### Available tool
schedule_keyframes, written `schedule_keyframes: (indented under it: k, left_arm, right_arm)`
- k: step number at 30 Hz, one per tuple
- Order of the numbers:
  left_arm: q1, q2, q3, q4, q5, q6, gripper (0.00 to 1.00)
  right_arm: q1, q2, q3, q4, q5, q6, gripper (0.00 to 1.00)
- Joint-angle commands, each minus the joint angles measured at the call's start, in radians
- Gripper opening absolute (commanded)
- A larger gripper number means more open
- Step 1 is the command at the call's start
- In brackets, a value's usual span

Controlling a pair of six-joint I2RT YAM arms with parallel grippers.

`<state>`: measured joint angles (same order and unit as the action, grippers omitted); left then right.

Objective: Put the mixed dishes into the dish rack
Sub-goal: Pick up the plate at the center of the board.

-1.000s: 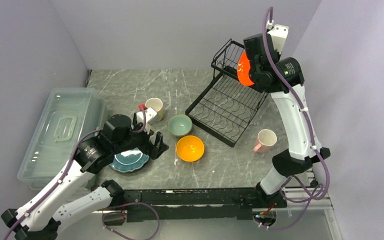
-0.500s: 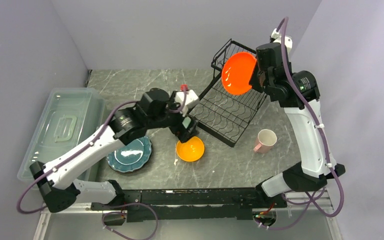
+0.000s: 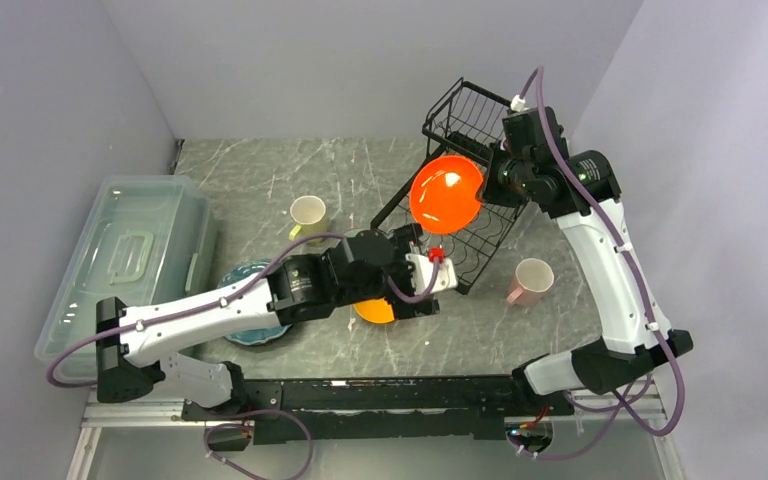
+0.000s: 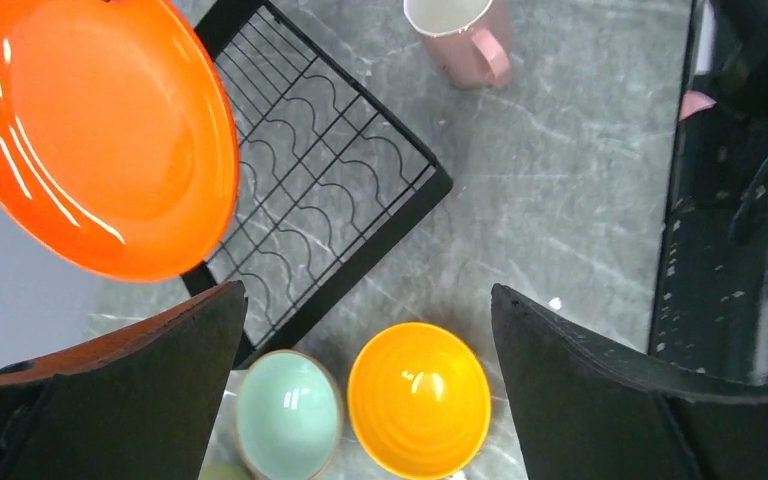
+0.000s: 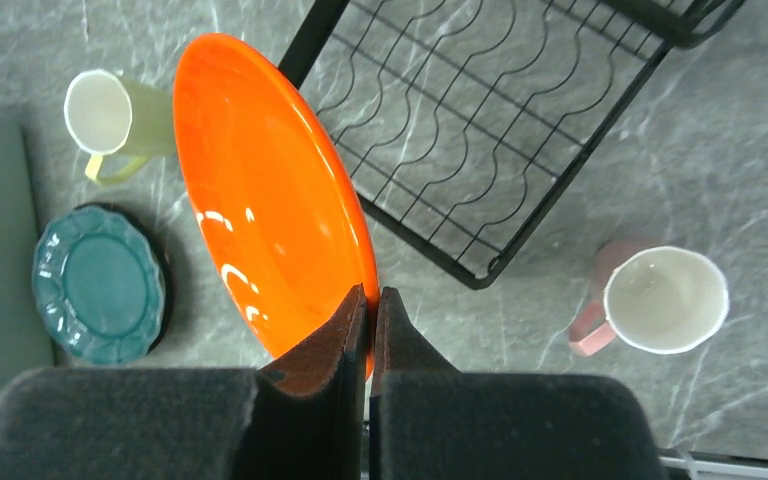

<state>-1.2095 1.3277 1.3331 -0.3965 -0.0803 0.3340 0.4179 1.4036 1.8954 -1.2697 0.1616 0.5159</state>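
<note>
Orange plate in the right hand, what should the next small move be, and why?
Probably move the orange plate toward the open left hand, so that hand can take its free edge. The right hand is shut on the plate's rim and holds it tilted in the air at the rack's edge, not yet in it, and the rack's slots look empty.
</note>
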Motion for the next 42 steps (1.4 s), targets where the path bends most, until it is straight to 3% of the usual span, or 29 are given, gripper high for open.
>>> schedule_keyframes:
  k: [1,8,16,28,38,42]
  left_arm:
    - [-0.044,-0.058,-0.073,0.157,-0.103,0.214,0.99]
    - [-0.109,-0.090,-0.261,0.483,-0.264,0.448,0.97]
    - [-0.159,0.000,-0.335,0.758,-0.460,0.689,0.81]
    - [-0.190,0.004,-0.301,0.688,-0.502,0.690,0.48]
    - [-0.190,0.013,-0.300,0.704,-0.527,0.713,0.29]
    - [-0.190,0.030,-0.293,0.719,-0.542,0.734,0.15]
  right_arm:
    - [-0.030,-0.043,-0.056,0.057,-0.189,-0.005,0.00]
    - [-0.045,-0.067,-0.131,0.100,-0.384,0.027,0.00]
    - [-0.048,-0.074,-0.165,0.118,-0.518,0.053,0.00]
    - [-0.053,-0.085,-0.190,0.135,-0.524,0.063,0.00]
    - [-0.053,-0.106,-0.219,0.150,-0.527,0.074,0.00]
    - [-0.053,-0.119,-0.224,0.147,-0.519,0.070,0.00]
